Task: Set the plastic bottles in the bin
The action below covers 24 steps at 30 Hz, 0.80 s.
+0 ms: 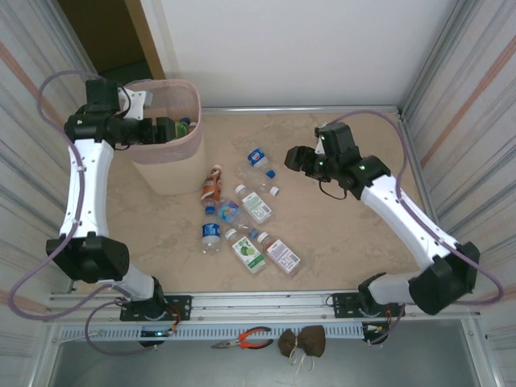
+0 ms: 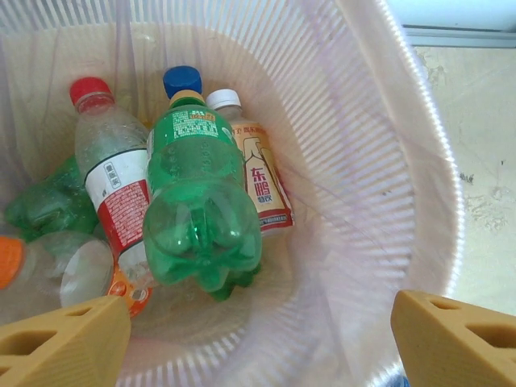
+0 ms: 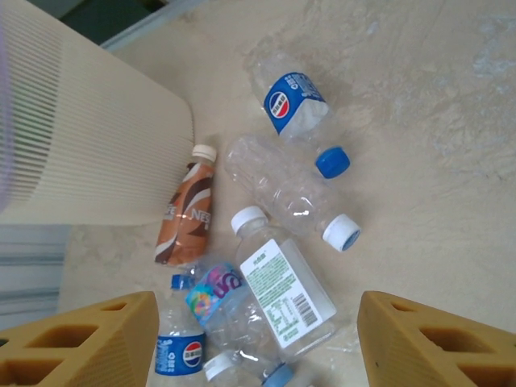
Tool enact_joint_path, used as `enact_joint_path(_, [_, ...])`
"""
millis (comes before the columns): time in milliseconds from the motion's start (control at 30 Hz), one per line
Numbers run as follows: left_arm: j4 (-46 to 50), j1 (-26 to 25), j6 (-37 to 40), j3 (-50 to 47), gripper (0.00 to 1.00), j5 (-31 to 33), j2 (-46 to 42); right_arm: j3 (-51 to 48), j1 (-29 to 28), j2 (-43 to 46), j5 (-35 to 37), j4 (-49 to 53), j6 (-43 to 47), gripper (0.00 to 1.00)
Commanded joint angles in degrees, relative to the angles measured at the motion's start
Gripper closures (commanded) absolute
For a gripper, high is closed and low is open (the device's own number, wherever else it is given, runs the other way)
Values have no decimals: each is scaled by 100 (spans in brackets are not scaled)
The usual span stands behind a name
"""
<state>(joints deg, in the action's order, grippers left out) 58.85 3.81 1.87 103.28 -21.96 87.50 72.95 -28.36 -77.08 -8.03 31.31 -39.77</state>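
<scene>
From above, the bin [image 1: 173,165] hides most of its load; loose plastic bottles [image 1: 242,218] lie on the bench [image 1: 322,242] beside it. Left wrist: the left end effector [image 2: 258,343] gapes empty over the bin, where a green bottle [image 2: 201,218] buries others. Right wrist: the right end effector [image 3: 258,343] is partly open and empty; the lowest bottles are cut off.

Bin [image 2: 379,145]: seen from above, bottles [image 2: 113,185] are piled inside.
Green bottle [image 2: 201,218]: laid on top of the pile.
Left gripper [image 2: 260,324]: spread wide, nothing is gripped.

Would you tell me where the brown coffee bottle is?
Top view: the brown bottle lies on the table beside the bin, left of the clear bottles.
</scene>
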Motion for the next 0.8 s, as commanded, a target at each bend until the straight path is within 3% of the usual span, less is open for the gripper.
enact_joint_path(0, [258, 47, 118, 202, 15, -66, -436, 435, 33, -487, -254, -131, 697, 38])
enact_joint_path(400, [303, 41, -115, -289, 15, -522, -1530, 2087, -21, -2905, -496, 307, 2675, 48])
enact_joint_path(767, [180, 41, -299, -904, 15, -786, -1997, 2407, -11, -4127, -304, 176, 3575, 53])
